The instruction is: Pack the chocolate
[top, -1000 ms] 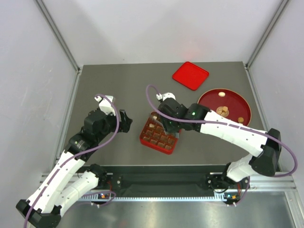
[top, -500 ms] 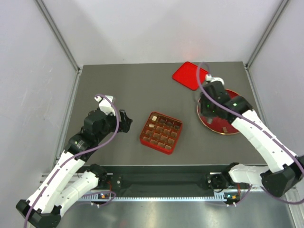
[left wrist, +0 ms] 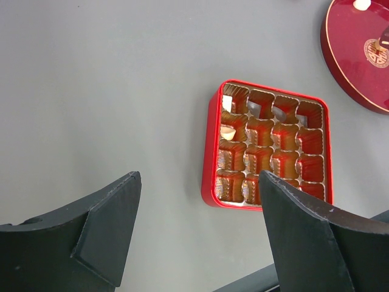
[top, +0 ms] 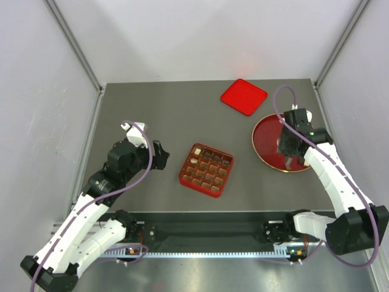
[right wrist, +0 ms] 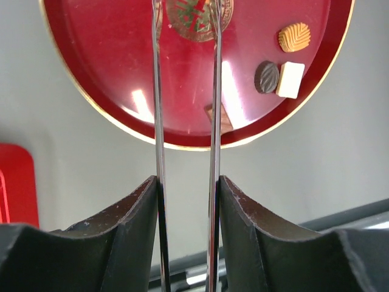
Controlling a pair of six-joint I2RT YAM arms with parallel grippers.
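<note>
We counted one red gridded tray [left wrist: 210, 152] of sixteen cells, one flat red lid [top: 244, 97] at its one o'clock and one round red plate [right wrist: 109, 67] at its two o'clock. On the plate the right wrist view showed four chocolate pieces [right wrist: 294, 36] (one tan, one dark, one cream-white, one brown and partly hidden). In the tray we made out two cream-white pieces [left wrist: 228, 131] and three dark pieces [left wrist: 282, 113].

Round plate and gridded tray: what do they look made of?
Round plate: hard, glossy red, likely lacquered plastic or glazed ceramic; it shows sharp light streaks and a thin gold rim line. Tray: smooth red wall with a sheen, either plastic or coated card. Cell liner: thin gold-brown formed sheet, probably plastic; the cell walls are crimped and shiny.
</note>
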